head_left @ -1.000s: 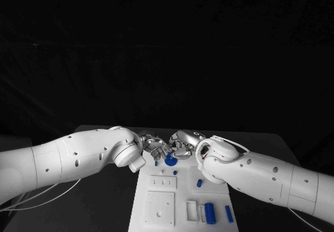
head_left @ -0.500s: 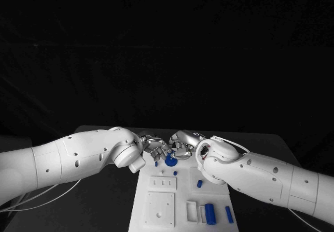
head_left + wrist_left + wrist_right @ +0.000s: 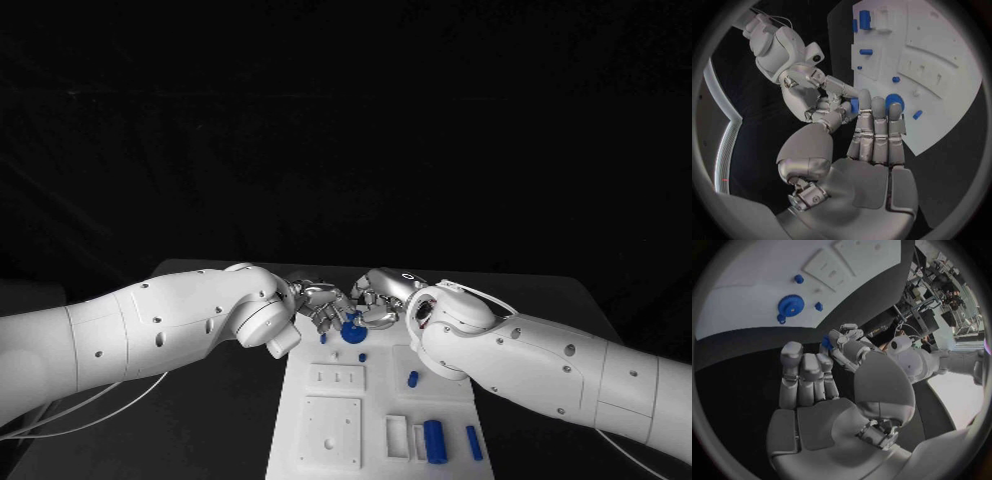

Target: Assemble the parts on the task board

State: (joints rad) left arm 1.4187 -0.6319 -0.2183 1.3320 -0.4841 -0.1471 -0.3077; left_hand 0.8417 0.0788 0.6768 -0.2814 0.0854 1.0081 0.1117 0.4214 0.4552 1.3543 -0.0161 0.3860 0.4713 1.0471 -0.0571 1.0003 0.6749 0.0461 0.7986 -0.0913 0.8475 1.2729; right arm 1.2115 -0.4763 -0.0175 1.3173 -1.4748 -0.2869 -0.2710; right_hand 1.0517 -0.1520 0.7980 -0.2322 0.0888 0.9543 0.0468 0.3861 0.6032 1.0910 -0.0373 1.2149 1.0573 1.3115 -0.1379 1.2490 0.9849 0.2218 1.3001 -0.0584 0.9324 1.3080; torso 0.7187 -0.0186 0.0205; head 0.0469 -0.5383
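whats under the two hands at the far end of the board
A blue gear lies flat on the board just below the left hand and right hand. Between their fingertips sits a small blue part; the board beneath it is hidden.

Black table point(image 3: 216, 400) under the board

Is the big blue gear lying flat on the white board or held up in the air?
Lying flat: the blue gear rests on the task board.

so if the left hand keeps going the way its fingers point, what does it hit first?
Most likely the right hand, whose fingers meet the left hand around a small blue part. The blue gear on the task board lies beyond; depth is unclear.
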